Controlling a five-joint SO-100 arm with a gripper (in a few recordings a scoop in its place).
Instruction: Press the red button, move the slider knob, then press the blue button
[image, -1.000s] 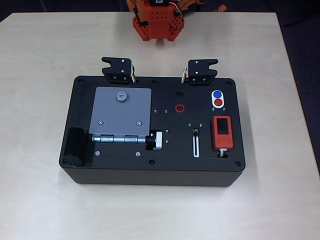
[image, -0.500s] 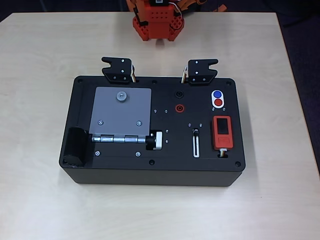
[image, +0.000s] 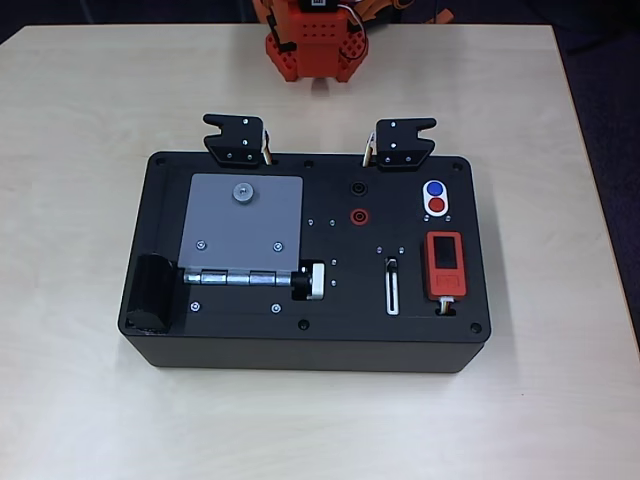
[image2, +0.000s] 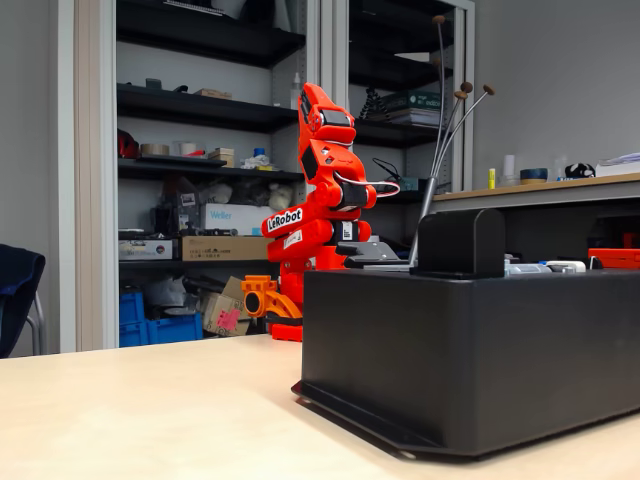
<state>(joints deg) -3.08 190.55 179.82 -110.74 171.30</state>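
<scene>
overhead, the small glossy red button touches its blue twin button on the black box; the tiny dark slider knob sits left of the red device. folded orange arm's fingers: cannot tell their gap.

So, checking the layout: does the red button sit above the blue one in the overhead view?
No, the blue button sits above the red button.

Black box sits mid-table, the landmark. On its top, left half: grey plate w/ silver hinge bar along its near edge, white rectangular lever on a black mount at bar's right end. Centre: black socket above red socket. Right: red device w/ dark screen. Two black brackets at far edge.
</scene>
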